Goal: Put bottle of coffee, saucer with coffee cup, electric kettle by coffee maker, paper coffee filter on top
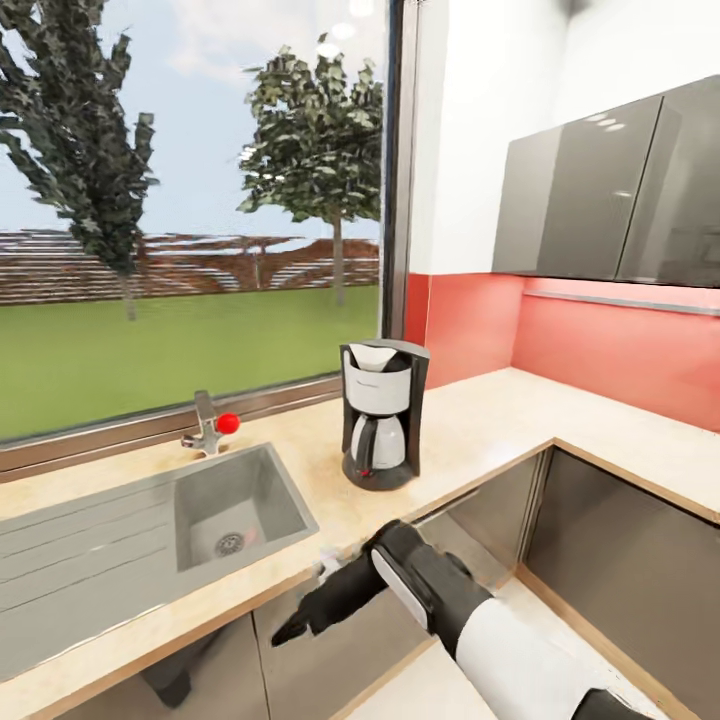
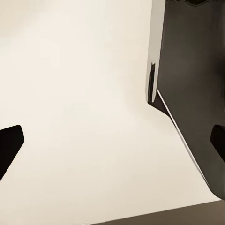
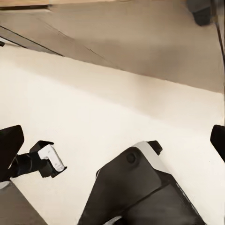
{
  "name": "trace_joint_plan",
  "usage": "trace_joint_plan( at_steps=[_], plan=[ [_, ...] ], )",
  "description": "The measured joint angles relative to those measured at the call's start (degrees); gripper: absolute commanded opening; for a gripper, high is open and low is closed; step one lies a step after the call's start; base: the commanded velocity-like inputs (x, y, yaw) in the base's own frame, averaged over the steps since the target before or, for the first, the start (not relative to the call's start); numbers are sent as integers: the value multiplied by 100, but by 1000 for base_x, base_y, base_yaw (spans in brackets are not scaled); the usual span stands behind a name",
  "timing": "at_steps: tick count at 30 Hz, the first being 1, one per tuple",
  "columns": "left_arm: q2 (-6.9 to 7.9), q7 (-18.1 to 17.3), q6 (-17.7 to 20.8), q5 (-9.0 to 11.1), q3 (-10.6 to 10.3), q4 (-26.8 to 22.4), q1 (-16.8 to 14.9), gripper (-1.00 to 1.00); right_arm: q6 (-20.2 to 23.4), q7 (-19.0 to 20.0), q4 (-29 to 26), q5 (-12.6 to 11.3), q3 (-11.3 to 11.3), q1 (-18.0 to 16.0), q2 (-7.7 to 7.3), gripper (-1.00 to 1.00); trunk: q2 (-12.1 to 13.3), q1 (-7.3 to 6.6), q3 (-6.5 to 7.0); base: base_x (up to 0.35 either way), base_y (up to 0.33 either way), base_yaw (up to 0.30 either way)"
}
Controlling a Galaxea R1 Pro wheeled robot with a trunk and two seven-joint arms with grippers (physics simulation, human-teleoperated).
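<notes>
In the head view the right arm reaches in from the lower right, its white forearm running up and leftward to a black wrist. The right gripper (image 1: 300, 625) hangs below the counter's front edge, in front of the grey cabinet doors (image 1: 330, 650), its fingers pointing down and to the left. Whether those fingers are spread or pressed together cannot be told from this angle. In the right wrist view the two dark fingertips (image 3: 10, 143) sit at opposite edges of the frame, well apart, with nothing between them, so the right pincer is spread. The left wrist view likewise shows the left gripper's fingertips (image 2: 9, 143) far apart over pale floor, empty.

One coffee maker (image 1: 383, 415) stands upright on the beige countertop (image 1: 500, 420), its long axis vertical, its front with the carafe facing the robot. It sits right of the single sink (image 1: 235, 510), near the corner where the counter turns. One faucet (image 1: 210, 425) with a red knob stands behind the sink, below the window. Two grey wall cabinets (image 1: 610, 195) hang above the red backsplash.
</notes>
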Motion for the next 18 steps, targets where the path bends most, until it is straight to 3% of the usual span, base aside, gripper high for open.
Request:
trace_joint_plan(
  at_steps=[1, 4, 6, 10, 14, 17, 18],
  plan=[
    [-1, 0, 0, 0, -1, 0, 0, 100, 1, 1, 1, 4, 411, 217, 0, 100, 0, 0, 4, 0, 0, -275],
    [-13, -2, 0, -4, -7, 0, 0, 100, -4, -8, 17, 4, 1085, 692, 0, 100, 0, 0, 17, 0, 0, -275],
    [-18, -1, 0, -5, -12, 0, 0, 100, -6, -17, 27, 8, 1307, 992, 0, 100, 0, 0, 26, 0, 0, -275],
    [-36, 0, 2, -8, -12, -4, 1, 100, -87, -33, 36, 29, 1542, 1464, -36, 100, 0, 0, 45, 0, 0, -275],
    [-47, -2, 1, -9, -3, -19, 1, 100, -651, -112, 333, 101, 1594, 1567, -372, 100, 1, 0, 62, 0, 0, -218],
    [-48, -1, 0, -2, 2, -29, 1, 100, -1337, -619, 915, 97, 1577, 1579, -532, 100, 1, 1, 67, 0, 0, -53],
    [-52, 0, -1, -1, 8, -33, 1, 100, -1701, -1072, 1290, 108, 1570, 1582, -565, 100, 1, 1, 67, 0, 0, -14]
  ],
)
